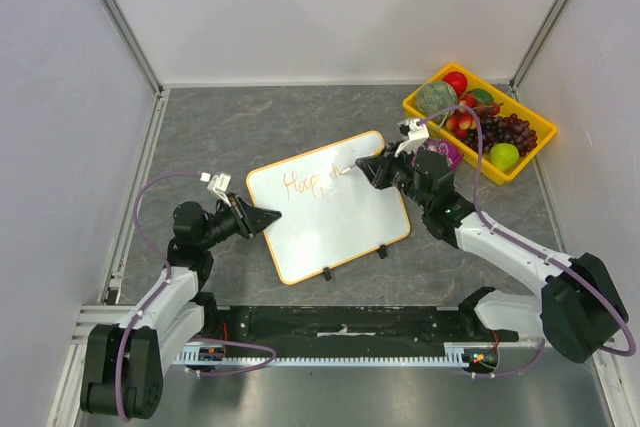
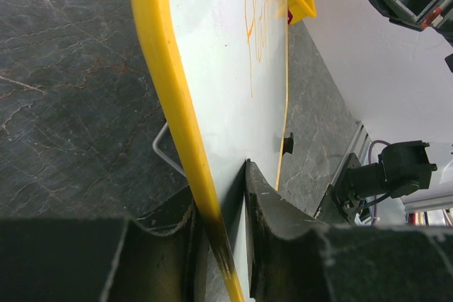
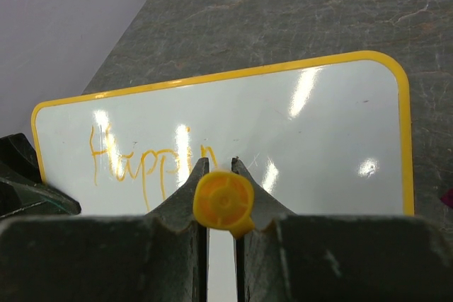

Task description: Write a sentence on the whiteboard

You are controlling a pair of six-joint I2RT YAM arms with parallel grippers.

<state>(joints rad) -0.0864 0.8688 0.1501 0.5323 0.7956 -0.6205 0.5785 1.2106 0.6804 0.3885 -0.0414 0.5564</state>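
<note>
This is a robotics lab test cell rather than a home or shop. The flat white whiteboard with rounded corners and an orange-yellow rim (image 1: 340, 232) stands propped at a slant on a bench topped in grey marble-patterned sheet (image 1: 250, 122). Beyond the whiteboard and to both sides of it, plain pale panel walls (image 1: 330, 7) set in bare aluminium posts (image 1: 118, 17) box the bench in. On the near side of the whiteboard, a long black mounting plate (image 1: 300, 322) carries two black-and-white robot arms, one left of the whiteboard (image 1: 170, 292) and one right of it (image 1: 510, 247), each trailing a loose purple cable (image 1: 140, 217). Beyond the whiteboard's far right corner sits a yellow plastic tray (image 1: 531, 162) of assorted fruit.
</note>
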